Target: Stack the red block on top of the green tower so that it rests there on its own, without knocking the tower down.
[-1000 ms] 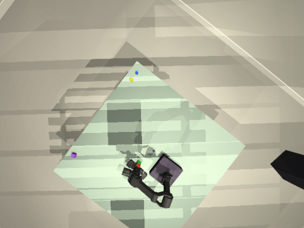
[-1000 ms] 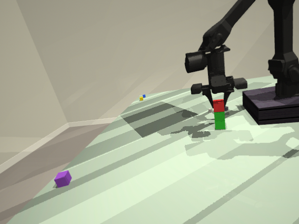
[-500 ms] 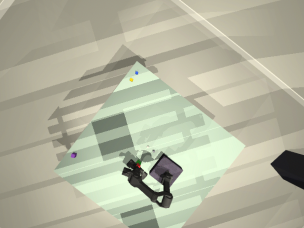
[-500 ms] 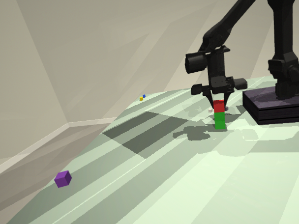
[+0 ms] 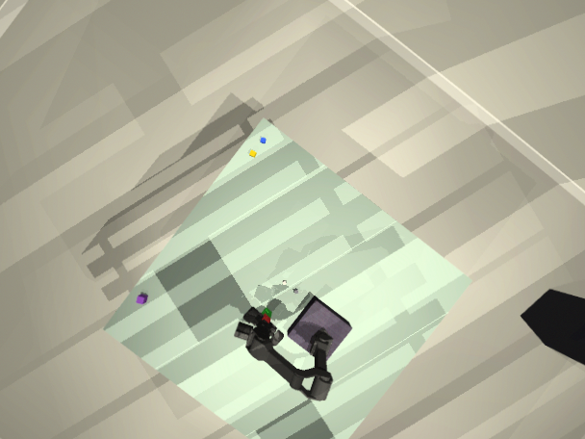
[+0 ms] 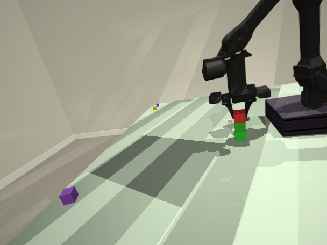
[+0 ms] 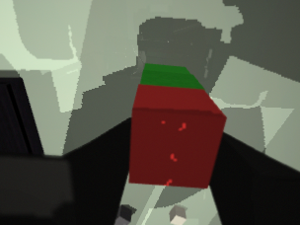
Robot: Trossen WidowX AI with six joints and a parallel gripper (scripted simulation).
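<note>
The green tower (image 5: 267, 312) (image 6: 240, 132) (image 7: 170, 76) stands upright on the pale green table. The red block (image 5: 266, 319) (image 6: 239, 116) (image 7: 175, 145) is directly above it, with no gap to be seen between them in the exterior view. My gripper (image 6: 240, 117) (image 7: 167, 127) is shut on the red block, one finger on each side, and points down. In the wrist view the red block hides most of the tower. Whether the block's weight rests on the tower cannot be told.
A white cube (image 5: 284, 282) (image 6: 229, 121) (image 7: 178, 215) and a dark grey cube (image 5: 295, 290) (image 6: 247, 119) (image 7: 126, 213) lie close behind the tower. The arm's dark base (image 5: 308, 320) (image 6: 279, 126) is beside it. A purple cube (image 5: 141, 298) (image 6: 69, 196), yellow cube (image 5: 252, 153) (image 6: 154, 108) and blue cube (image 5: 263, 141) (image 6: 157, 105) lie far off.
</note>
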